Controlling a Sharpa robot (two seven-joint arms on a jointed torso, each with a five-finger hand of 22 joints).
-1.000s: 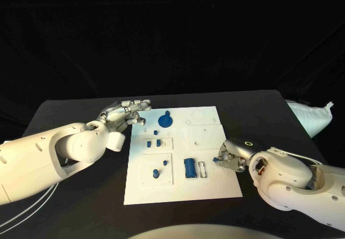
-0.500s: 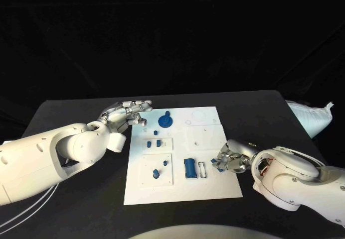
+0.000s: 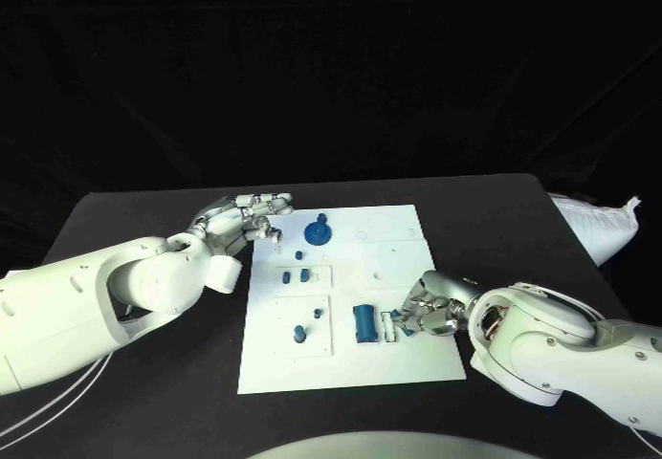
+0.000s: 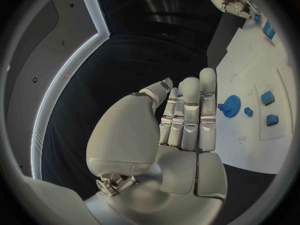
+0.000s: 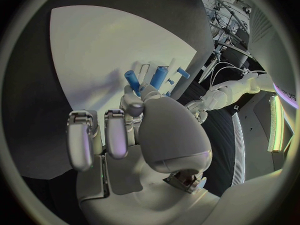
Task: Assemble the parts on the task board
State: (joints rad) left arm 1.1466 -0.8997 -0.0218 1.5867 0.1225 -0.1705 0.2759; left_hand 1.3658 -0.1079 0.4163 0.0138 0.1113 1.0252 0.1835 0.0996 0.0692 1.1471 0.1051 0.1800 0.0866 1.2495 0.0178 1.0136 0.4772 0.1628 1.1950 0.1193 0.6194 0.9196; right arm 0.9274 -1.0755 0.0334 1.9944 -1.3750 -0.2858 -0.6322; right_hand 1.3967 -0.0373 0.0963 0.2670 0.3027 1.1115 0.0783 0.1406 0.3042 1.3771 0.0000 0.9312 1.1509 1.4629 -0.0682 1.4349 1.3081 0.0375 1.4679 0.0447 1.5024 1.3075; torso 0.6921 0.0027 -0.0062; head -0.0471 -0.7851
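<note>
Parts (image 3: 364,322) for the assembly lay on the white task board (image 3: 414,368) in the middle of the black bench (image 3: 138,382). The right robot hand (image 3: 425,313) was at the board's right edge and pinched a small blue peg (image 5: 132,78) between its fingertips, close to the long blue block and the narrow empty slot (image 3: 390,324) beside it. Judging from that, the step in hand was to seat the peg in the board. To do it well, the peg would want holding square to the board and lining up over its hole first, then a straight push down with no sideways lean, taking care not to knock the block next to it. The left robot hand (image 3: 243,221) hovered open, fingers together and straight, holding nothing, beside the board's upper left corner near the blue gear (image 3: 318,230); it could steady the board if the push made it slide.

Which hole the peg was meant for could not be told, since the right robot hand covered that patch of the board in the head view. The peg's lower end was hidden behind the fingers in the right wrist view.
</note>
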